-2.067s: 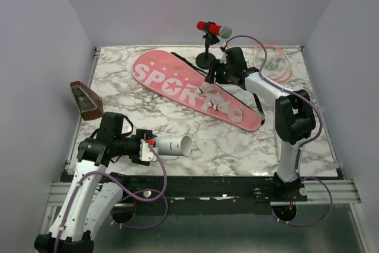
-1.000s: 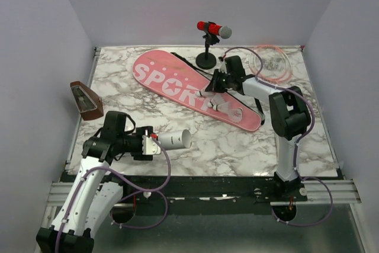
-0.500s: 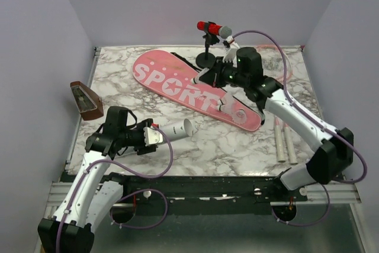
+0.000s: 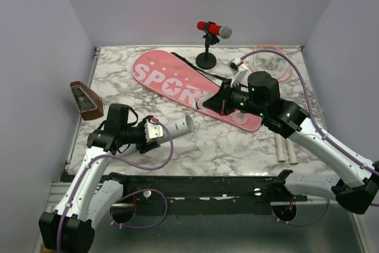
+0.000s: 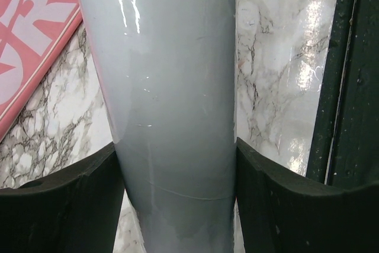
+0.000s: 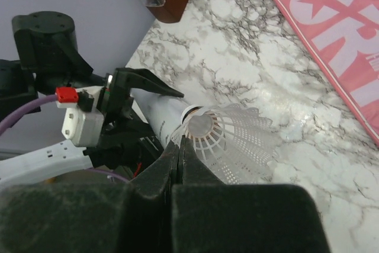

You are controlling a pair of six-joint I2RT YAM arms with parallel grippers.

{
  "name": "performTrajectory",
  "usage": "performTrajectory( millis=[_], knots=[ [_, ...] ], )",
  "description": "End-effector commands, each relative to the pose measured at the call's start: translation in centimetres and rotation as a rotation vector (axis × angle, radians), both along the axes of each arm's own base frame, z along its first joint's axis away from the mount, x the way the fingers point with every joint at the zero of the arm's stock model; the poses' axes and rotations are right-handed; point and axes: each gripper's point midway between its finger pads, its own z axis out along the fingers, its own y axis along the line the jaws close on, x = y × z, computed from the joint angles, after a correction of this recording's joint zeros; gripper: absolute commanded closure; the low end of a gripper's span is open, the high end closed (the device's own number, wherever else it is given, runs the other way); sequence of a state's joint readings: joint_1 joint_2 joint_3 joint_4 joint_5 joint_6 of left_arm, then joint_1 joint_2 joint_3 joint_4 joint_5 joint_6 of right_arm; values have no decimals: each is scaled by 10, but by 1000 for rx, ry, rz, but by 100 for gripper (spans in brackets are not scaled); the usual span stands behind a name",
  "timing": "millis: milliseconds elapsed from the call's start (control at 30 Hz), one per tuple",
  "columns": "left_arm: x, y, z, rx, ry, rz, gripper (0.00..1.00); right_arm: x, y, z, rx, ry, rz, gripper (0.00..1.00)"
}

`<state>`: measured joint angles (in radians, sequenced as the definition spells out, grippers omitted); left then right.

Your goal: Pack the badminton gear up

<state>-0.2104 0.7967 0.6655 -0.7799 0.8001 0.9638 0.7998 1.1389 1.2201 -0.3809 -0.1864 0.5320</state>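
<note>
The right end effector [image 4: 202, 104] has lifted a white plastic shuttlecock [image 6: 228, 140] off the long pink "SPORT" bag [image 4: 166, 75] and carried it leftward to the mouth of the long white tube [image 4: 176, 127], which the left end effector [image 4: 155, 131] has angled toward it.

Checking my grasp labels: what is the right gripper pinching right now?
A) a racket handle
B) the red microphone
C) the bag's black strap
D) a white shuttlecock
D: in the right wrist view the right gripper is shut on the edge of a white shuttlecock.
</note>
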Motion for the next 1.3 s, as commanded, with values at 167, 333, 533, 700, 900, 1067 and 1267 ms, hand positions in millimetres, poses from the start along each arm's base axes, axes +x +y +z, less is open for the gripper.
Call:
performTrajectory(
  millis=[167, 333, 533, 700, 900, 1067, 1267],
  knots=[
    [0, -16, 39, -110, -13, -47, 48, -18, -12, -29, -60, 86, -7, 100],
    [-4, -16, 43, -107, -11, -70, 48, -23, 2, -16, 3, 81, 48, 100],
    [-5, -18, 49, -118, -15, -82, 48, -34, 24, -13, 43, 93, 133, 100],
    [-9, -19, 50, -112, -33, -118, 48, -47, 39, -17, 57, 106, 180, 100],
    [-27, -23, 56, -132, -54, -218, 47, -52, 50, -16, 74, 104, 199, 97],
    [-33, -25, 62, -151, -49, -238, 47, -58, 55, -14, 101, 108, 223, 80],
    [-35, -26, 66, -162, -48, -245, 47, -64, 49, -7, 128, 100, 220, 54]
  ],
)
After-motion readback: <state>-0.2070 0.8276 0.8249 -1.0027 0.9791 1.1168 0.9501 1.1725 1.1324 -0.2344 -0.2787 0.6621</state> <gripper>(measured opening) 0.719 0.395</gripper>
